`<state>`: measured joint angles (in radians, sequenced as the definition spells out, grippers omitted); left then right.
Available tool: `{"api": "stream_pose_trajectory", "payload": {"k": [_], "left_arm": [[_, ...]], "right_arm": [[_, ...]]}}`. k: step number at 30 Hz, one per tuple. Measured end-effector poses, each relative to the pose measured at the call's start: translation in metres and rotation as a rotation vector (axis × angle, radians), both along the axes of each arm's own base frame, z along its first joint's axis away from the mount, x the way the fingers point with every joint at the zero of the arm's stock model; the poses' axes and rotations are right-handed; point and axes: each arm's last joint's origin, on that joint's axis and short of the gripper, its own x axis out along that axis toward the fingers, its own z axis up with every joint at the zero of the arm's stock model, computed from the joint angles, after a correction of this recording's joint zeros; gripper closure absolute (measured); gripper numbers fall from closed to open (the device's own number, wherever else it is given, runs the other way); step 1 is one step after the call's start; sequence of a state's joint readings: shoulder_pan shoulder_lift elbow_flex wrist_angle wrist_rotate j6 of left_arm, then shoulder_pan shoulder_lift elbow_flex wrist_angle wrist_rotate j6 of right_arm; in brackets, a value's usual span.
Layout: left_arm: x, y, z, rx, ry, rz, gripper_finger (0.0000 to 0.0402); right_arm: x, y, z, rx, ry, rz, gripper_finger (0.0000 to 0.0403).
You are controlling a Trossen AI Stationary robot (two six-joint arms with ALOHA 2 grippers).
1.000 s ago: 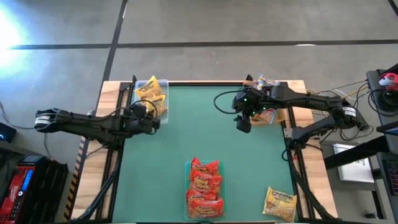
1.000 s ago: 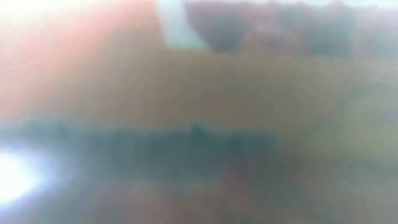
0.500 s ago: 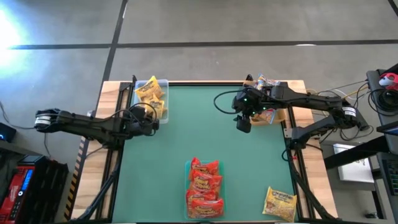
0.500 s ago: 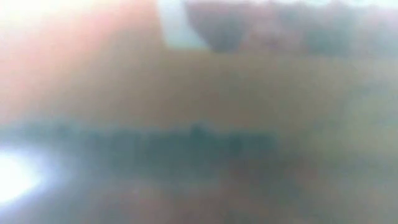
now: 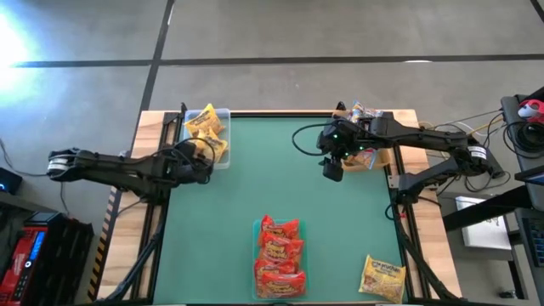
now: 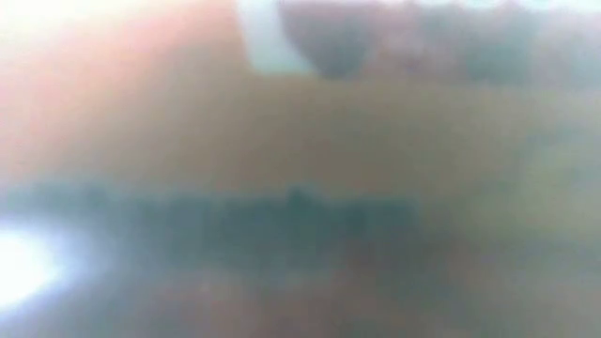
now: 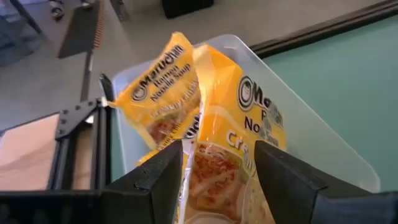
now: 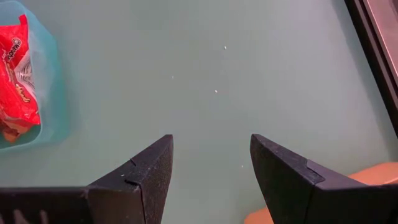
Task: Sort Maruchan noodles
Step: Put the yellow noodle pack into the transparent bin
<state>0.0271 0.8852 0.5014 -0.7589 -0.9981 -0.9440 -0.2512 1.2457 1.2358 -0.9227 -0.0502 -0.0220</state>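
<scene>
Yellow Maruchan noodles (image 5: 206, 126) stand in a clear tray (image 5: 224, 114) at the table's far left corner. My left gripper (image 5: 206, 157) is at the tray's near end with its fingers apart. In the left wrist view they (image 7: 217, 174) stand on either side of one yellow packet (image 7: 227, 143), which leans on a second one (image 7: 158, 93). My right gripper (image 5: 331, 170) hangs open over the mat at the far right, holding nothing. Red packets (image 5: 280, 255) lie in a teal tray (image 5: 255, 228) at the near edge. One pale yellow packet (image 5: 382, 276) lies loose at the near right. My left gripper has its fingers (image 7: 163, 171) on either side of the lower end of the yellow packet (image 7: 217, 163), slanting down from the tray's near side. I cannot tell whether they touch it. The packet stands tilted inside the clear tray.
A brown tray (image 5: 367, 157) with more packets (image 5: 361, 112) sits at the far right corner behind my right arm. The green mat (image 5: 272, 170) lies bare between the trays. The low view is blurred and shows nothing I can use.
My left gripper has tipped a little at the clear tray's near end. The yellow packet at its fingertips has settled lower into the tray. My right arm has kept still.
</scene>
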Motion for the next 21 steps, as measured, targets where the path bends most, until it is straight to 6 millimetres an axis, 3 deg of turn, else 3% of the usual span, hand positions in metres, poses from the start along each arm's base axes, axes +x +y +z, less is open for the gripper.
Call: {"api": "stream_pose_trajectory", "payload": {"k": [11, 21], "left_arm": [[0.0, 0.01, -0.009, 0.002, 0.097, 0.053, 0.021], [0.017, 0.013, -0.012, 0.019, 0.109, 0.055, 0.0209]], "right_arm": [[-0.001, 0.0, -0.001, 0.013, 0.014, -0.016, 0.02], [-0.001, 0.0, -0.001, 0.022, 0.017, -0.027, 0.02]]}}
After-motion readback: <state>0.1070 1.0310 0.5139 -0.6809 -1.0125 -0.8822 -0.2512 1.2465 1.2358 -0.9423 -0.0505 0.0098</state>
